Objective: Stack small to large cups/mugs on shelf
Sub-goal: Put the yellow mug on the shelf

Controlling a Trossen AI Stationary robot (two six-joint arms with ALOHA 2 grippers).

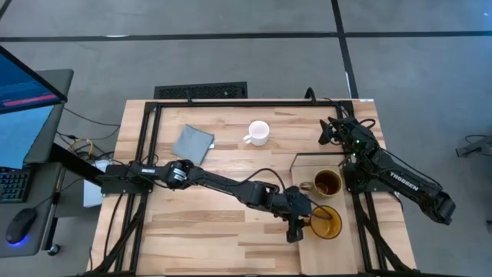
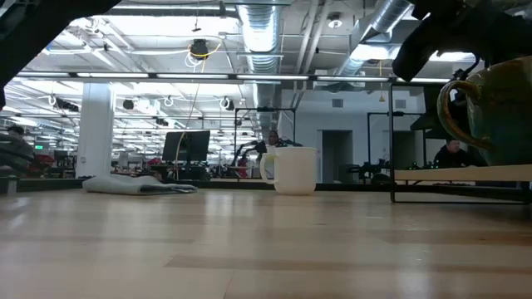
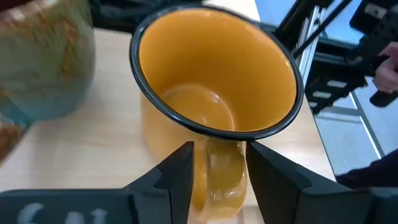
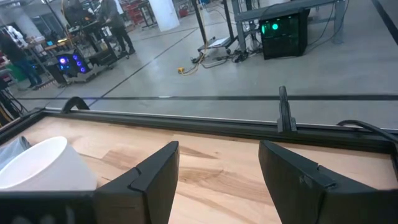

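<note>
The yellow-orange mug stands upright on the pale shelf board at the table's right, near its near end. My left gripper is closing on the mug's handle. The grey-green and brown mug stands on the board just beyond it and shows in the low view too. The white mug stands on the tabletop farther back. My right gripper is open and empty above the table's far right part. My left gripper has the yellow-orange mug's handle between its two fingers, one finger on each flat side. It comes slanting down from the table's left. The mug sits upright with its mouth up and its base on the board.
A grey-blue folded cloth lies on the tabletop at the far left of centre. A dark frame runs around the table's edges. The planks between cloth, white mug and board are bare.
</note>
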